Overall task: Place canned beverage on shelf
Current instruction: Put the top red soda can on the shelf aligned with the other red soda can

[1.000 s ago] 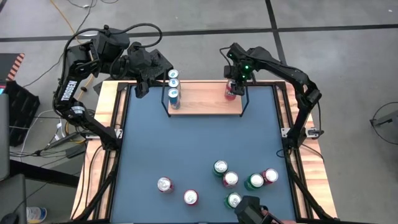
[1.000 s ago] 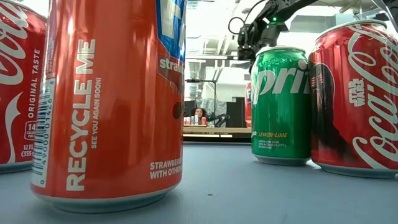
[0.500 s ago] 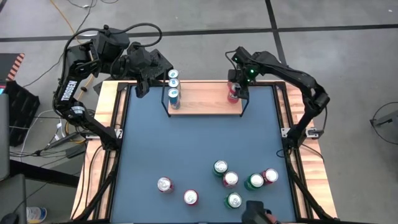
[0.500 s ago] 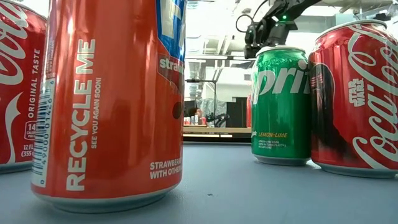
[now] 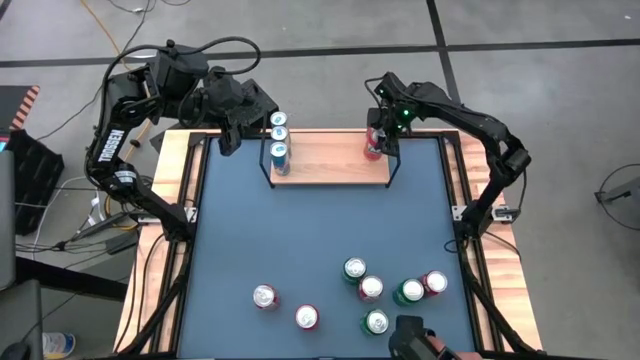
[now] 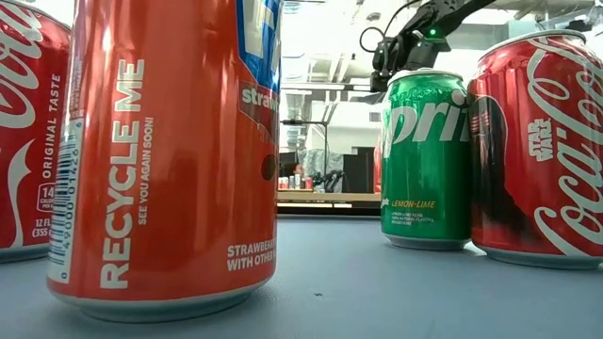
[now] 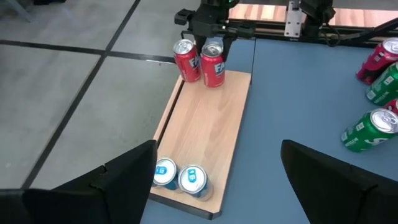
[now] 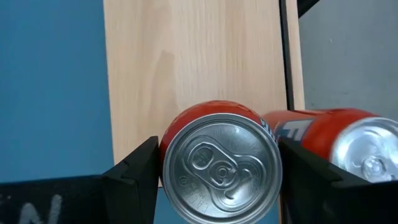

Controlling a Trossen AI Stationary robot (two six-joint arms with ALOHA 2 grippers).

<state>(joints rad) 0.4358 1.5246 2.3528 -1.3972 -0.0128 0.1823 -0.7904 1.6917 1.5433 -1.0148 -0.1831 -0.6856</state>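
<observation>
The shelf (image 5: 330,158), a light-wood board with black wire ends, lies along the table's far edge. Blue cans (image 5: 280,152) stand at its left end. At its right end stands a red can (image 7: 212,67), and my right gripper (image 7: 211,45) is shut on it from above. A second red can (image 7: 186,59) stands right beside it at the board's far edge. My left gripper (image 7: 217,180) hovers wide open above the shelf's left end, with nothing between its fingers. My right gripper pinches the red can between its two fingers, on opposite sides of the wall just below the rim (image 8: 165,149). The fingers come from above, slanting down. The can is upright, its base at the board's surface (image 7: 214,83); whether it rests there, I cannot tell.
Several loose cans stand on the blue table top near its front right (image 5: 371,288), two more at front centre (image 5: 265,296). In the low view they fill the foreground (image 6: 170,151). The shelf's wire end (image 5: 391,165) stands close to the held can.
My right gripper has shifted a little sideways with the red can at the shelf's right end, keeping its hold and the can upright.
</observation>
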